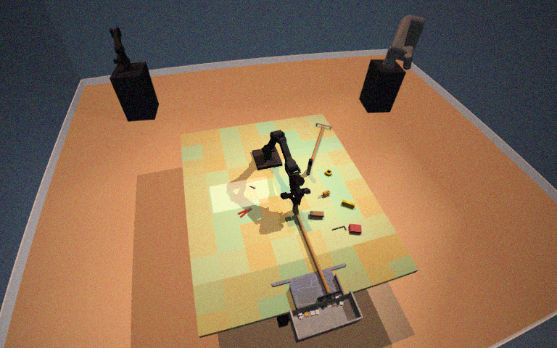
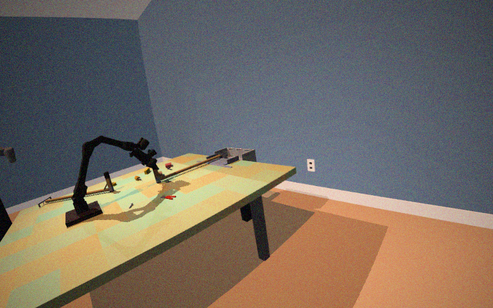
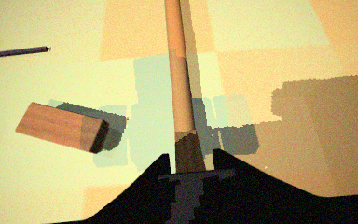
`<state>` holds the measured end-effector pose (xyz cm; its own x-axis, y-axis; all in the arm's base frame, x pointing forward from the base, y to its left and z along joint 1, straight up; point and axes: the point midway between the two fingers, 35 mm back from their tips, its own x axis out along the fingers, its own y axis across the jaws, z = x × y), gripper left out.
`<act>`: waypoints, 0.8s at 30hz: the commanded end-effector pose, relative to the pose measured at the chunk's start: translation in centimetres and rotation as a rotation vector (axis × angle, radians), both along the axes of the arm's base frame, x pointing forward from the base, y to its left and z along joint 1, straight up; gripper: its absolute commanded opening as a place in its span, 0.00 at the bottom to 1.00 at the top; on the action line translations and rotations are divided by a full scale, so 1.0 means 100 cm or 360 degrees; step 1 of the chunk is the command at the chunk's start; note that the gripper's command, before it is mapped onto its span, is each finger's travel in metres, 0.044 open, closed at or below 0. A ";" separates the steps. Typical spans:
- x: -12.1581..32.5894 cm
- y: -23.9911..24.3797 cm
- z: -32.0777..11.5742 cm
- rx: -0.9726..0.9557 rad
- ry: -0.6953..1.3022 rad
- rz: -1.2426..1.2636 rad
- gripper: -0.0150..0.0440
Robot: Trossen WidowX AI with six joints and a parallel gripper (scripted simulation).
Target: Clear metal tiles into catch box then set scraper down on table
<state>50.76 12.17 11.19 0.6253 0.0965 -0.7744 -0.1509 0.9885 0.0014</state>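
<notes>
My gripper (image 1: 295, 209) (image 2: 158, 178) (image 3: 191, 158) is shut on the wooden handle of the long scraper (image 1: 310, 250) (image 2: 196, 165) (image 3: 181, 93), low over the table. The handle runs away from the fingers to a dark blade (image 1: 329, 296) at the far right end of the grey steel plate (image 1: 302, 287). The catch box (image 1: 328, 324) (image 2: 250, 152) adjoins the plate's far edge. Several small white tiles and an orange one (image 1: 307, 314) lie inside along the box's near wall. More pale tiles (image 1: 341, 303) show just past the blade. Whether all of these are in the box is unclear, and the blade may hide others.
A brown block (image 1: 316, 214) (image 3: 61, 127) lies right of the handle in the top view. Beyond are a hex key (image 1: 339, 228), a red block (image 1: 355, 228) and a yellow block (image 1: 348, 204). Red pliers (image 1: 246, 211) (image 2: 169, 197) lie left. A second long tool (image 1: 317, 147) lies at back right.
</notes>
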 end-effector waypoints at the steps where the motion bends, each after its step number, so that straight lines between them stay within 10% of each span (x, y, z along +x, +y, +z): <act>1: 0.008 0.001 0.006 0.0009 -0.0027 0.0008 0.25; 24: 0.013 0.000 0.000 0.0001 -0.0007 0.0001 0.25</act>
<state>52.13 12.21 11.23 0.6290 0.0978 -0.7712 -0.1517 0.9884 0.0016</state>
